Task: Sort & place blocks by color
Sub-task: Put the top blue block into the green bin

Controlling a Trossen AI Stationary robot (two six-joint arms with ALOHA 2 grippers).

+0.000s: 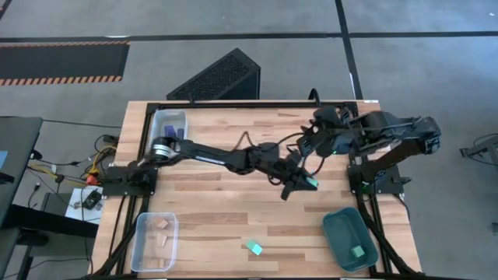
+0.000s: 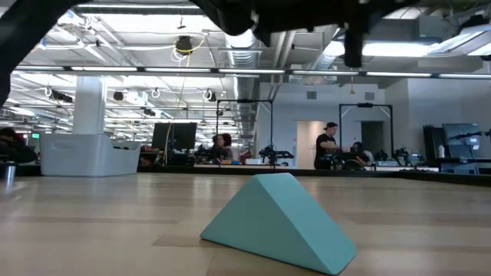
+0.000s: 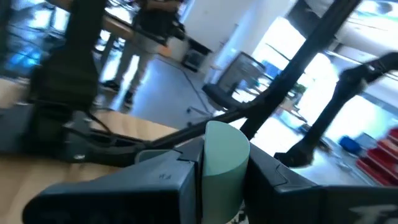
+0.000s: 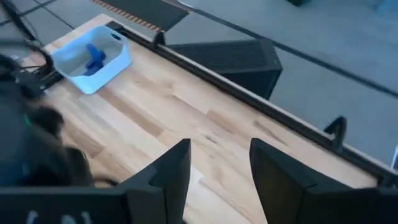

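My left arm reaches across the table's middle, and its gripper (image 1: pixel 303 183) (image 3: pixel 222 171) is shut on a light teal block (image 1: pixel 312 183) with a rounded end. Another light teal block (image 1: pixel 254 248), wedge-shaped in the low view (image 2: pixel 276 222), lies flat on the table near the near edge. A third teal block (image 1: pixel 357 251) lies in the dark teal tray (image 1: pixel 340 230). Tan pieces (image 1: pixel 162 223) lie in the near-left clear bin (image 1: pixel 143 247). Blue bars (image 4: pixel 94 55) lie in the far-left bin (image 1: pixel 158 123). My right gripper (image 1: pixel 317 128) (image 4: pixel 219 168) is closing, half open, over the far right of the table. My left gripper pinches the light teal block between its two fingers (image 3: pixel 180 180), on the block's flat sides. The block's rounded end (image 3: pixel 225 134) sticks out past the fingertips. The block is lifted clear of the table, right of centre.
The dark teal tray sits at the near-right corner, with a clear bin at the near-left corner and an opaque pale bin at the far-left corner. A dark perforated box (image 1: pixel 218 78) stands beyond the far edge. My right arm (image 1: pixel 389 128) hangs close above my left gripper. People stand in the room behind (image 2: pixel 328 146).
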